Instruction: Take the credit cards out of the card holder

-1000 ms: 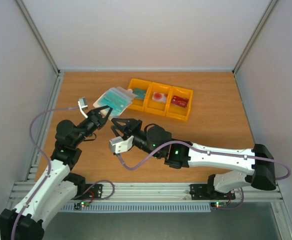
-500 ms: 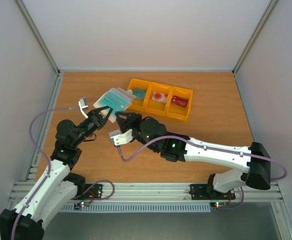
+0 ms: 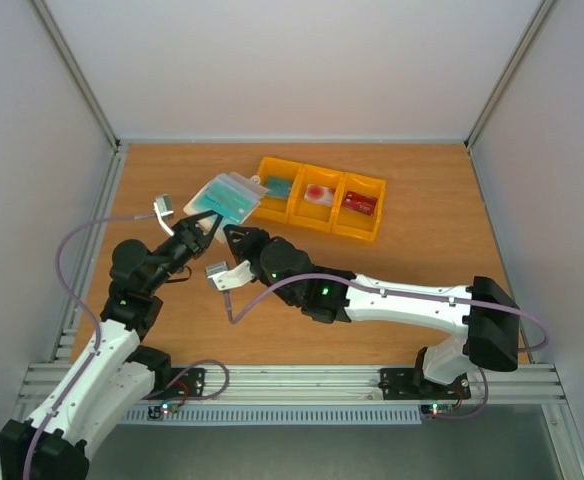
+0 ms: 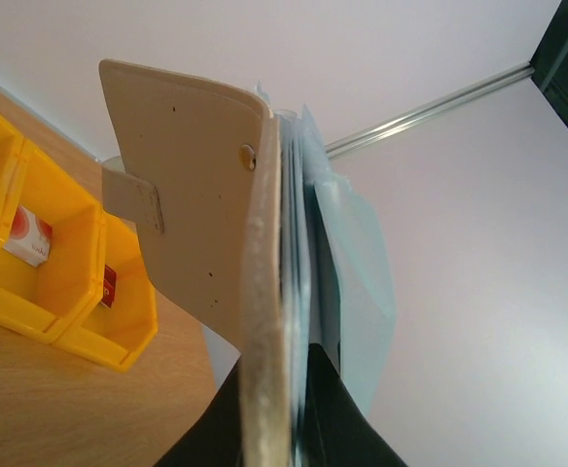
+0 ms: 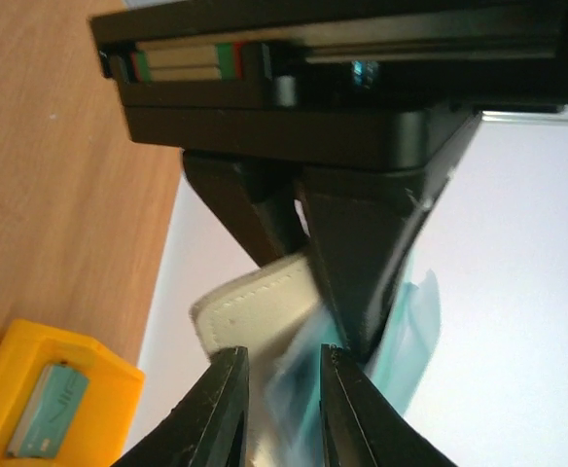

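Yellow tray (image 3: 356,231) holds three credit cards (image 3: 320,193), separately.

Card holder (image 3: 229,196): small flat folding pouch, cream-beige outside, translucent grey-blue pockets inside, small strap tab. It's raised off the table w/ near edge pinched in left gripper (image 3: 204,228), leaves fanned partly open, teal showing inside. Credit cards, thin plastic rects, lie flat in yellow 3-compartment tray (image 3: 356,231): teal card (image 3: 279,186) in left bin, pink-red & white card (image 3: 320,193) in mid, dark red card (image 3: 359,203) in right.

Card holder (image 4: 192,195) matt, perhaps leatherette; yellow tray (image 4: 128,336) glossy plastic.
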Available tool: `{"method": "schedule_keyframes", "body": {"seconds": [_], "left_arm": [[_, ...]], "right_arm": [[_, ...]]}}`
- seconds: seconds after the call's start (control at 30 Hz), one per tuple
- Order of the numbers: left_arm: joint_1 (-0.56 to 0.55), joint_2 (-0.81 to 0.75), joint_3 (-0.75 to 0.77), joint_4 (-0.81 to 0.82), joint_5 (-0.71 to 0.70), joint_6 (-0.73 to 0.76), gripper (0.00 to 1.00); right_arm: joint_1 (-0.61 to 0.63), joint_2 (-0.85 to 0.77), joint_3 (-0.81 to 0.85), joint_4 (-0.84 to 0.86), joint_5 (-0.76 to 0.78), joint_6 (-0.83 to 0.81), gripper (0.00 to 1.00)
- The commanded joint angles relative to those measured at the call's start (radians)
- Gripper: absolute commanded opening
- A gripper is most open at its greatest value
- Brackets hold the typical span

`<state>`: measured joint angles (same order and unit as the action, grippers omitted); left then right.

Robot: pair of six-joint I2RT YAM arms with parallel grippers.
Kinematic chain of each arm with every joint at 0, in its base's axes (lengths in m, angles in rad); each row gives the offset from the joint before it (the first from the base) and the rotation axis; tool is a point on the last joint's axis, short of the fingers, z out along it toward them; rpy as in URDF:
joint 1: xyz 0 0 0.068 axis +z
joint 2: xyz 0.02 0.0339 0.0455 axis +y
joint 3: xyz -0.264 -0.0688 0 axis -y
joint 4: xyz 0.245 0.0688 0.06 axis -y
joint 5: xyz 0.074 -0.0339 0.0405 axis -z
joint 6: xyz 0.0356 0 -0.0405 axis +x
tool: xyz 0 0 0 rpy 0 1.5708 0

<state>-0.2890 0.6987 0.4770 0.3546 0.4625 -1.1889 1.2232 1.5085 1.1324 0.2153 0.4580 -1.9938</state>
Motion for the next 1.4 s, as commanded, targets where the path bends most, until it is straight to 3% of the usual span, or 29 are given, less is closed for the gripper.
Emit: {"method": "schedule_keyframes", "body": {"seconds": [0.0,0.27,0.5,0.7,1.37], "left_arm": [[-0.001,-0.022,0.026,0.066,0.012,0.017,0.00],[-0.001,-0.018,0.033,0.068,0.007,0.027,0.00],[-0.001,-0.031,0.035,0.048,0.008,0.025,0.00],[-0.002,-0.036,0.031,0.031,0.006,0.019,0.00],[-0.001,-0.031,0.024,0.033,0.010,0.014,0.00]], "right_arm": [[-0.002,-0.015,0.021,0.075,0.053,-0.057,0.23],[0.054,-0.120,-0.029,-0.054,-0.075,-0.008,0.26],[0.029,-0.156,0.011,-0.106,-0.179,0.175,0.34],[-0.001,-0.106,0.029,-0.091,-0.159,0.163,0.27],[-0.057,-0.006,0.069,-0.015,0.012,0.039,0.19]]}}
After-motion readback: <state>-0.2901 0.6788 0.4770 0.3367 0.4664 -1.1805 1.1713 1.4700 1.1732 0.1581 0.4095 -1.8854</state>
